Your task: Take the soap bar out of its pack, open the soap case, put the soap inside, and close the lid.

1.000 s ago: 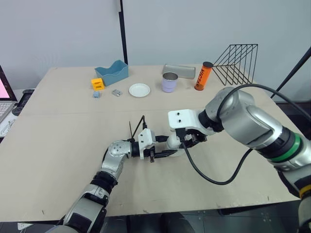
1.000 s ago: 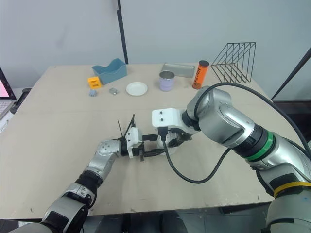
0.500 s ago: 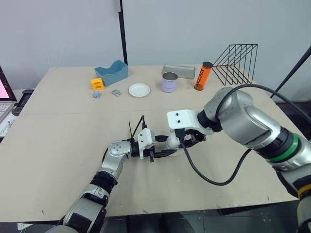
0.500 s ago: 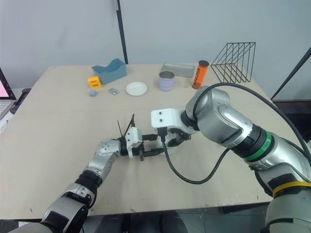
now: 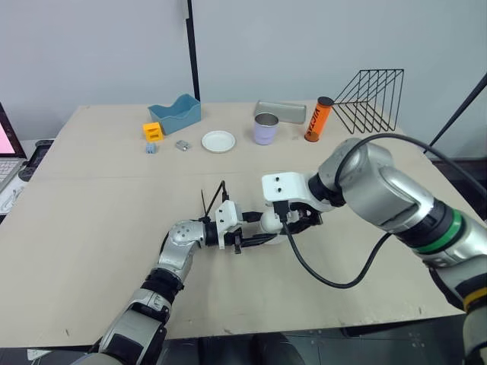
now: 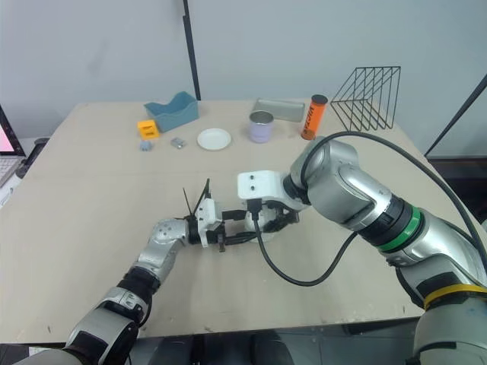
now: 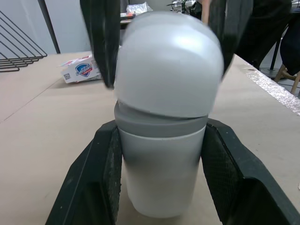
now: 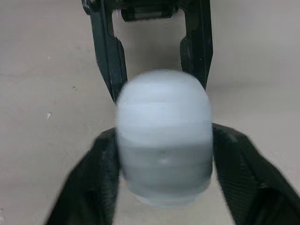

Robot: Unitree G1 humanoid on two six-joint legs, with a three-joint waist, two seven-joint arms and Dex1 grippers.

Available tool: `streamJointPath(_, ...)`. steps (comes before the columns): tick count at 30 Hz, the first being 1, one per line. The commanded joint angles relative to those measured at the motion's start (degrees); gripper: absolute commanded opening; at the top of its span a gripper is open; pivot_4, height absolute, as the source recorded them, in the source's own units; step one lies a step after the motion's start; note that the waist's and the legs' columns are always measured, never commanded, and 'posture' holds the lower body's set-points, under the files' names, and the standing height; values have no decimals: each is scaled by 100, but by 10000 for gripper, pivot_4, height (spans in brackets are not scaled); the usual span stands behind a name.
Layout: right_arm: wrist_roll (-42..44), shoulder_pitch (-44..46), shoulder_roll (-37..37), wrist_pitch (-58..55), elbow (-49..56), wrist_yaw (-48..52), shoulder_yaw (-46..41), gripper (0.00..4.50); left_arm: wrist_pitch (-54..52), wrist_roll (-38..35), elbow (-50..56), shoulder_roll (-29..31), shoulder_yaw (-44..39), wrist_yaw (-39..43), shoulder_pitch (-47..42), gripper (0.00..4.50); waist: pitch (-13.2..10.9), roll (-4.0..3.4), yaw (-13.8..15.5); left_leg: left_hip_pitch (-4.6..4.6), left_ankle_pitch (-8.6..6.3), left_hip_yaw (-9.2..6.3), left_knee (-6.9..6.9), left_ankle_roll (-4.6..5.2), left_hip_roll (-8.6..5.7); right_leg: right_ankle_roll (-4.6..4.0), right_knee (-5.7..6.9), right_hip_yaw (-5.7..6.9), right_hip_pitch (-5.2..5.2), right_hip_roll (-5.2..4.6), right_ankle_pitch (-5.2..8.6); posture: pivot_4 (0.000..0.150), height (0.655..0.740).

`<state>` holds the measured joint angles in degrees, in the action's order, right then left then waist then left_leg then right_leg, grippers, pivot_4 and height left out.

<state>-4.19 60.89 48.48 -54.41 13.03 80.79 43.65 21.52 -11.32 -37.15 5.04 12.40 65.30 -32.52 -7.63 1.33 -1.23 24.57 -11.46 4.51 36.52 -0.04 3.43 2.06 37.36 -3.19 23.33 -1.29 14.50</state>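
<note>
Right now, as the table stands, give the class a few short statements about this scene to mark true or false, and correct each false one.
1. The left gripper and the right gripper are both closed on the soap case. True.
2. The orange tube lies flat on its side. False: it stands upright, next to the wire rack.
3. The soap pack lies on the table, apart from the soap case. True.
4. The purple cup stands on the white plate. False: the cup stands on the table beside the plate, and nothing is on the plate.
</note>
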Motion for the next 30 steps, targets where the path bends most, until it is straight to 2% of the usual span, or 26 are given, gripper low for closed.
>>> streamJointPath(1,-108,68,-22,50,-39,-50,-57,43590,74,-60,181,3,-98,-30,-23,18751,0,0,-1,1,0,1,0,0,0,0,1,-2,2,0,0,1500,7393)
streamJointPath(12,-13,122,17,-50,42,4,-198,43590,70,-64,184,12,-94,-16,-11,18751,0,0,-1,1,0,-1,-1,0,0,0,1,1,2,2,1,1500,7393)
streamJointPath(21,183,-27,331,-208,732,176,-298,43590,59,-56,176,38,-79,25,-1,18751,0,0,-1,1,0,-2,-1,-1,1,-1,1,2,1,2,2,1500,7393)
streamJointPath(30,139,12,486,-190,559,82,-387,43590,26,-85,193,66,-100,56,-33,18751,0,0,0,0,0,-2,-1,-1,1,-2,1,2,2,1,2,1500,7393)
